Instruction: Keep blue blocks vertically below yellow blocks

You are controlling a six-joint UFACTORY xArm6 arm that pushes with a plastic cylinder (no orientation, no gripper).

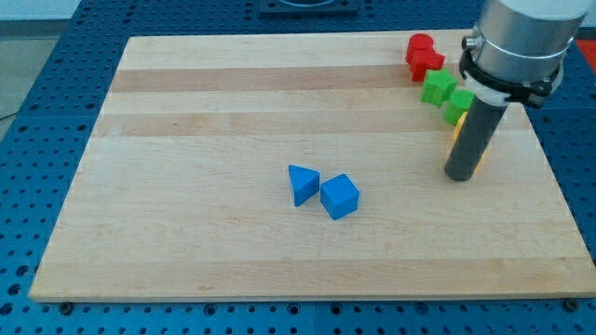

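A blue triangular block [302, 183] and a blue cube [340, 196] lie side by side, touching, near the board's middle. My rod comes down at the view's right and my tip [460, 177] rests on the board, far right of the blue blocks. Two yellow blocks show only as slivers on both sides of the rod; their shapes are hidden. The yellow blocks lie higher in the view than the blue blocks.
Two green blocks [438, 87] [458, 107] sit just above the rod's lower part, with two red blocks [424, 54] above them near the top right edge. The wooden board [233, 112] lies on a blue perforated table [37, 121].
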